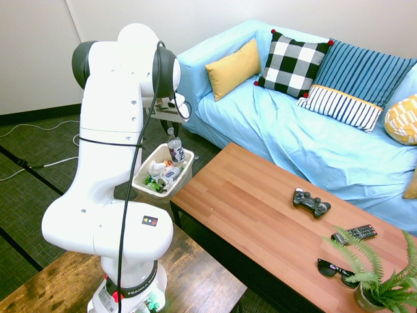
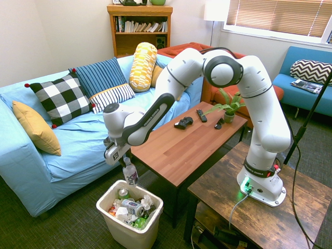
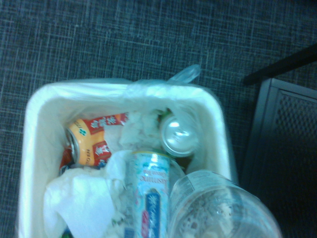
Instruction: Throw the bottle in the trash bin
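The small clear bottle with a white cap and dark label hangs upright by its top from my gripper, which is shut on it. It is directly above the far side of the white trash bin, its base just over the rim. The first exterior view shows the bottle under the gripper, over the bin. In the wrist view the bottle's clear base shows over the bin, which holds cans, crumpled tissue and wrappers.
The bin stands on dark carpet between the light-blue sofa and the end of the wooden coffee table. A game controller, a remote, sunglasses and a potted fern are on the table. A darker wooden table bears my base.
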Available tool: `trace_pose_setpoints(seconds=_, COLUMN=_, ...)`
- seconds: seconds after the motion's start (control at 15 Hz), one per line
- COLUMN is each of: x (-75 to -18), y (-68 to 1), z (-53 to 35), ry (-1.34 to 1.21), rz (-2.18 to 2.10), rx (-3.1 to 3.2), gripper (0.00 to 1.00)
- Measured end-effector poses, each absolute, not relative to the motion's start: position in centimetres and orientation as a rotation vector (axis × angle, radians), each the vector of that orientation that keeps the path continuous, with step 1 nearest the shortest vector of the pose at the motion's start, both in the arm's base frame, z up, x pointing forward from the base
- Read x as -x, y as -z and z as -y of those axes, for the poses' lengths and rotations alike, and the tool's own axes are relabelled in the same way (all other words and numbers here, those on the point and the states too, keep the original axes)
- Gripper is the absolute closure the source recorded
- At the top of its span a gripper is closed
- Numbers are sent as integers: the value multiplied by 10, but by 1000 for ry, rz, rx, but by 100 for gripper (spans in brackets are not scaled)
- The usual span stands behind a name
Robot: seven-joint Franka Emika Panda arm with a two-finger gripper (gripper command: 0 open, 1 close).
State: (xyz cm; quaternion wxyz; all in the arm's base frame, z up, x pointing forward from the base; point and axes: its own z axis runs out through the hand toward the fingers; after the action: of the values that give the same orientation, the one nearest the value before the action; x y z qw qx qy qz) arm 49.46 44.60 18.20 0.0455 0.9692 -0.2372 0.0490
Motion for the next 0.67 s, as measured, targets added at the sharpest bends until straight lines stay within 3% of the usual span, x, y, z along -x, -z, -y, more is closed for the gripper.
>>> trace_pose_setpoints(seconds=0.27, x=-491, y=-151, z=-495, ry=-211, rz=674, rx=-2963, gripper=100)
trace_pose_setpoints(seconds=0.33, x=-491, y=-146, z=-501, ry=-211, rz=672, rx=-2961, gripper=0)
trace_pose_setpoints(seconds=0.67, x=-488, y=-139, z=-507, ry=-156, rz=713, rx=-2955, gripper=0)
